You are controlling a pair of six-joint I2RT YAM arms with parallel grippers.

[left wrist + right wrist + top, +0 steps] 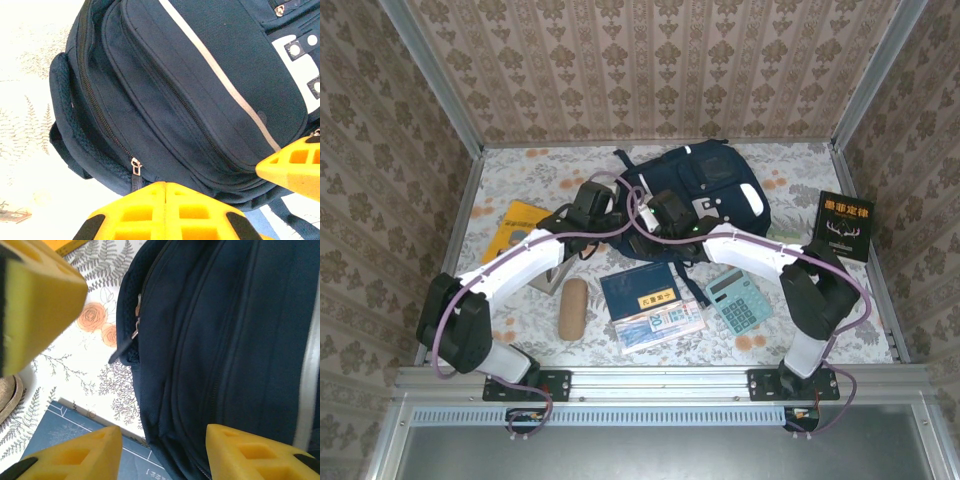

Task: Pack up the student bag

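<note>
Two sets at the student bag (200, 100): left fingers (145, 210) clenched beside its zipper pull (134, 165), right fingers (240, 452) parted, grasping nothing.

Both arms reach inward; left hand (165, 210) pinched closed, right hand (162, 447) fingers apart.

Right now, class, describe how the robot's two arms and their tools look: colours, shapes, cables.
Both the left arm and right arm have white shells between bulky black joints, with purple cables looping along them. The left tool and right tool are chunky yellow wedges with square recesses and black edging.
</note>
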